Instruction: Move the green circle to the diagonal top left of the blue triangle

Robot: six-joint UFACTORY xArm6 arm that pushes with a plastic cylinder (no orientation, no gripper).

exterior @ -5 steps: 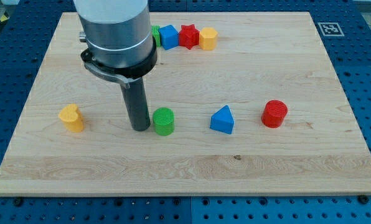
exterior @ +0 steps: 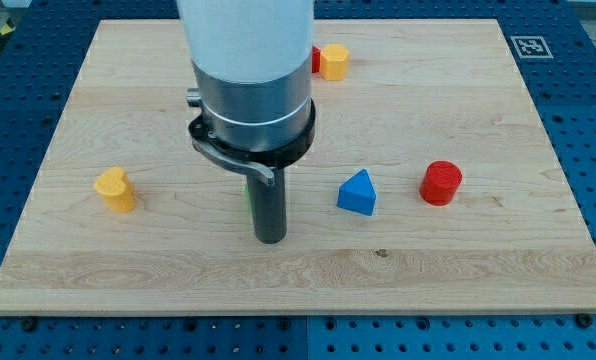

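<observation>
Our tip (exterior: 269, 239) stood in front of the green circle (exterior: 247, 191), mostly hidden, left of the blue triangle (exterior: 357, 193). No jaws existed. We judged an upward push best.

A yellow block (exterior: 115, 189) sits near the desk's (exterior: 478, 270) left edge — a red cylinder (exterior: 441, 183) at right, a yellow block (exterior: 334, 61) beside a partly hidden red block (exterior: 316, 58) up top.

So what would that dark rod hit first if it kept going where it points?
My tip points straight down, so the wooden board right under it, which it probably touches. The green block, a sliver showing behind the rod, lies off that line.
</observation>
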